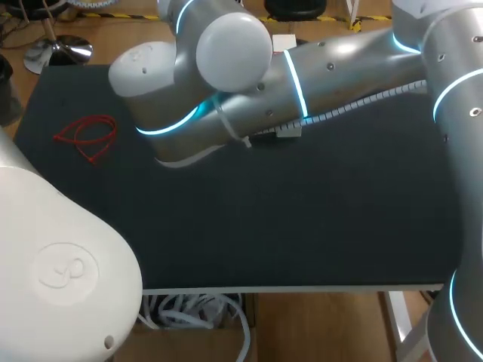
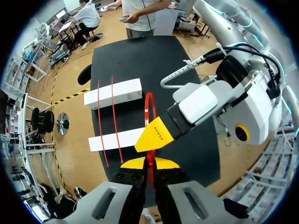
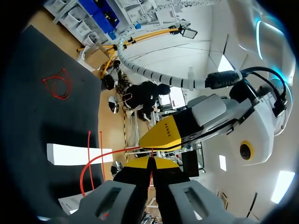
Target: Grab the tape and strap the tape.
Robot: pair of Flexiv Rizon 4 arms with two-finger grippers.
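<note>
Simply thin, red, looped tape

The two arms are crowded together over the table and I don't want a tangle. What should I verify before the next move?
1. Left gripper shut on red strap: ok.
2. Right gripper shut on the strap: ok.
3. Gap between the two grippers: cannot tell, tips very close.
4. White boxes lying flat on table: ok.
5. Spare red tangle lying apart from both grippers: ok.
</note>
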